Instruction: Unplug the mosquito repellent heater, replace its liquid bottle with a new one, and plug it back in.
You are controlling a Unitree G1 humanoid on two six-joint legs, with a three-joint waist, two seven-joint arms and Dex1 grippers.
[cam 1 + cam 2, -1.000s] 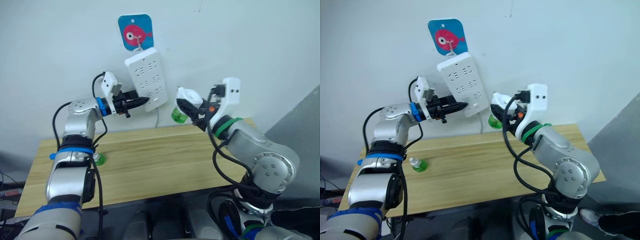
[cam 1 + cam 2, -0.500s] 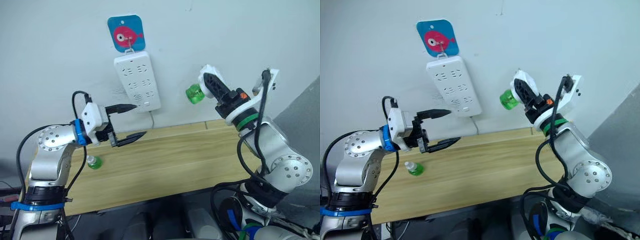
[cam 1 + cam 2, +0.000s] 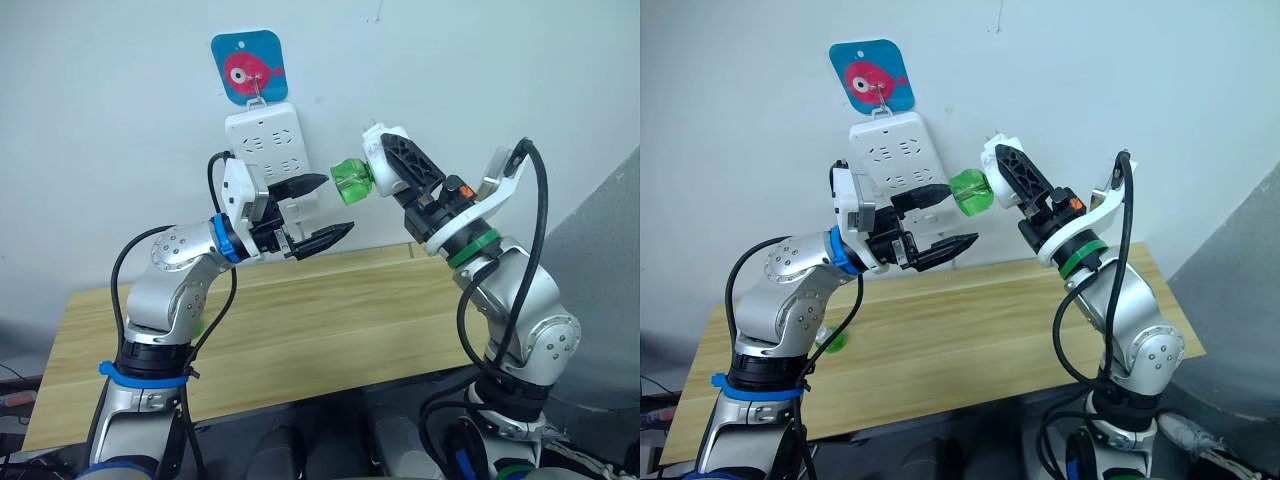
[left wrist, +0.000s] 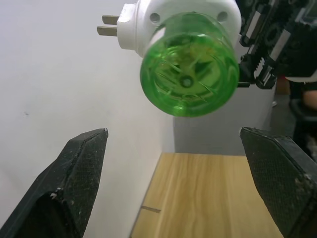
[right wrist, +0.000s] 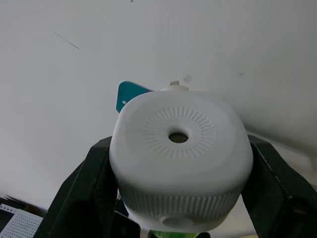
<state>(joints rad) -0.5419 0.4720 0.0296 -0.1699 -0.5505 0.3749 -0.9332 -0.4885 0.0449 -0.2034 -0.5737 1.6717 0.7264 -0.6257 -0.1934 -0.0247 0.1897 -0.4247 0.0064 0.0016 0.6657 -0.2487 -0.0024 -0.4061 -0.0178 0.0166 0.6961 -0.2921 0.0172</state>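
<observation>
Moved: since half a second ago the right hand (image 3: 395,170) has raised the heater (image 3: 385,158), and the left hand has risen and swung across to meet it; the bottle (image 3: 351,181) now points toward the left hand.
Right hand: clenched on the heater, one black finger on each side of the white body, seen in the right wrist view with the round vent hole facing the camera.
Heater: held in the air above the desk, just beside the strip (image 3: 268,160), unplugged; its two metal prongs (image 4: 110,26) stick out bare toward the wall.
Bottle: green, clear, still screwed into the heater, its round base toward the left hand, close in front of the fingertips but apart from them.
Left hand: released, fingers (image 4: 74,178) spread wide, nothing between them; both tips below the line of the bottle.
Strip: white, hanging on the wall behind the left hand from a hook on a blue fish plaque (image 3: 247,66).
Second bottle: a small green one (image 3: 833,340) lies on the desk below the left arm, mostly hidden by it.
Desk: pale wood, under both hands, well below them.
</observation>
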